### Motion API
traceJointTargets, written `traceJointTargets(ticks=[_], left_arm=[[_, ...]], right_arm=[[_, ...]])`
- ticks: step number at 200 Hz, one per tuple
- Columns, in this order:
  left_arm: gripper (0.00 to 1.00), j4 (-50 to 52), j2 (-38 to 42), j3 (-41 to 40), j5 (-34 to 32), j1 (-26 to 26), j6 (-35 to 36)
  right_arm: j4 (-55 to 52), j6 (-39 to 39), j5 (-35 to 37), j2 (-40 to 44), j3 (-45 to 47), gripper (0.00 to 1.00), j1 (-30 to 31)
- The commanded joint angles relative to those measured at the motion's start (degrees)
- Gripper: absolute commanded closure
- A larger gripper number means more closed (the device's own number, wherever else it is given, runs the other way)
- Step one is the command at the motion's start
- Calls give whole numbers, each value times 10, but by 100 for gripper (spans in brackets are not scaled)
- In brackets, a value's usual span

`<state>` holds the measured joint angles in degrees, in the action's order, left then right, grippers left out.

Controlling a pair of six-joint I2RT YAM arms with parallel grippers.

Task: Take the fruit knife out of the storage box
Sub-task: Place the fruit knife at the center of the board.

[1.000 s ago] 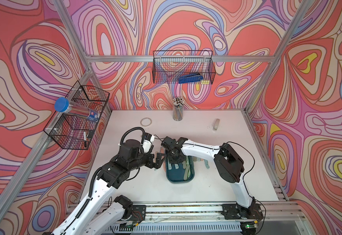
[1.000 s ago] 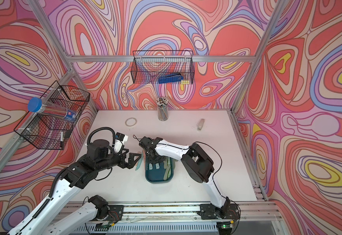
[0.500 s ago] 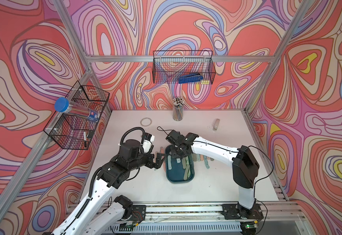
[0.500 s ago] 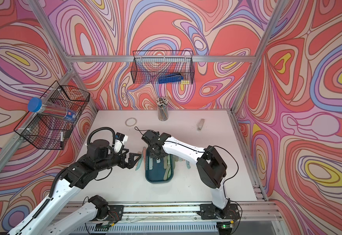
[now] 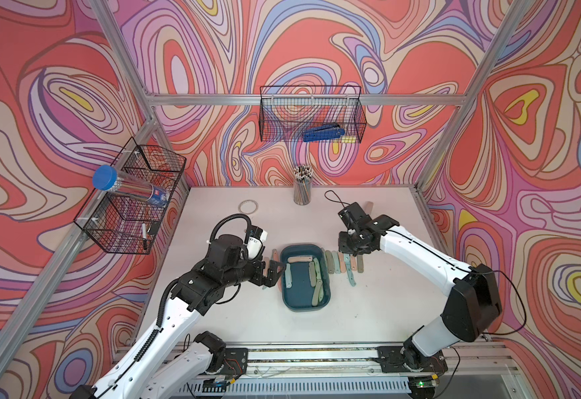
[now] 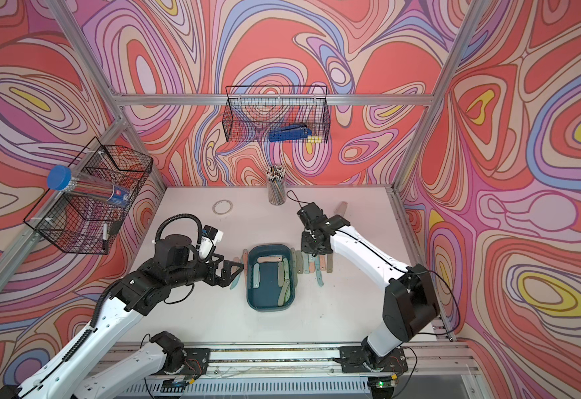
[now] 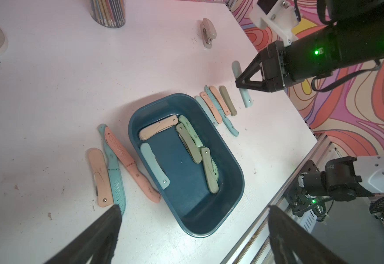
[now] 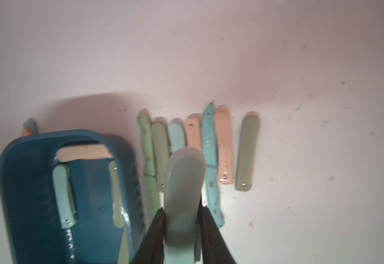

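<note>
Right gripper [image 8: 182,210] clamps a pale fruit knife [image 7: 246,98] above the row of knives [image 5: 342,262] on the desk [image 5: 368,311], clear of the storage box [image 5: 301,290]. Left gripper [image 5: 274,274] sits wide open beside the box. You've got several knives left inside.

Both top views are bright, evenly lit from overhead and sharp throughout, though the frame bars [image 5: 206,100] splay toward the corners. The table [image 5: 385,304] carries only soft, short shadows. My left wrist view is crisp, with a faint pink cast on the table and a soft shadow along one side of the tub [image 7: 181,182]. My right wrist view is smeared: the tub streaks, and the knife [image 8: 183,173] in my right gripper [image 8: 183,210] sits too close, out of focus.
</note>
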<state>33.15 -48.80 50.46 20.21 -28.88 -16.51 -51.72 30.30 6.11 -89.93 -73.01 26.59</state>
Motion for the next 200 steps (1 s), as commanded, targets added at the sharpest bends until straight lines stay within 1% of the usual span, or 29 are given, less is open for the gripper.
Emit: traceJointTargets(ticks=[1, 15, 48, 126, 170, 200], left_arm=[[0, -15, -2, 0, 28, -2, 8], [0, -16, -4, -1, 31, -3, 8], [0, -16, -2, -1, 27, -4, 8], [0, -17, -7, -1, 26, -4, 10], [0, -17, -8, -1, 20, -4, 10], [0, -18, -7, -2, 17, -4, 10]], right_arm=[[12, -72, -42, 5, 46, 84, -67], [13, -96, -39, 0, 60, 84, -99], [20, -116, -29, -10, 74, 84, -133], [53, -131, -47, -54, 87, 84, -160], [54, -135, -61, -91, 85, 84, -169], [52, -133, -57, -108, 80, 84, -173]])
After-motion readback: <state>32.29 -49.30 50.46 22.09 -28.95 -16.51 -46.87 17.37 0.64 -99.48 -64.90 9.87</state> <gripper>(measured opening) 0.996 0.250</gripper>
